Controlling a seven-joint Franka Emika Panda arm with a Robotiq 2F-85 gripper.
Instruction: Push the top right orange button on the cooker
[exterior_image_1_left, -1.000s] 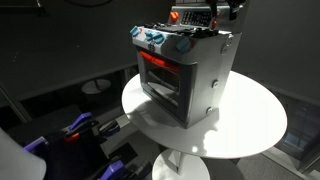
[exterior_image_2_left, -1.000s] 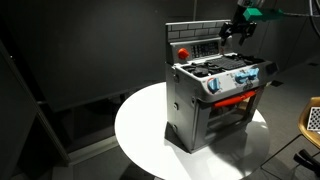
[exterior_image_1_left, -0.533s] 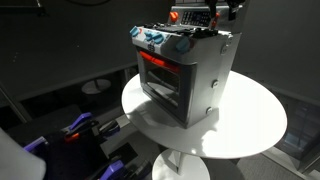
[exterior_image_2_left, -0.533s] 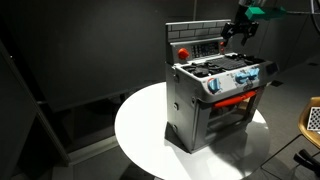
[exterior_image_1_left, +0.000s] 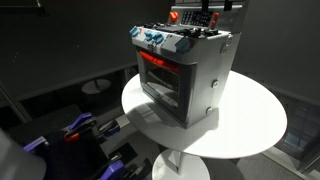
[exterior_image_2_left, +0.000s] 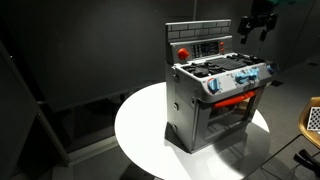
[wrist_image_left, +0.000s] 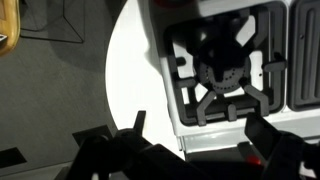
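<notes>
The cooker is a boxy silver-grey toy stove with a dark oven window under a red-orange handle, and it stands on a round white table. It shows in both exterior views. A red-orange button sits at one end of its raised rear panel. My gripper hangs in the air beside and above the other end of that panel, apart from it. In an exterior view only its tip shows at the top edge. In the wrist view my gripper is open and empty above a black burner, with a red glow near one finger.
The table's rim leaves a wide bare white band around the cooker. Blue and purple equipment and a small round stool are on the dark floor beside it. A pale object sits at the frame's edge.
My gripper has moved up and sideways, away from the rear panel of the cooker. The cooker has not moved.
</notes>
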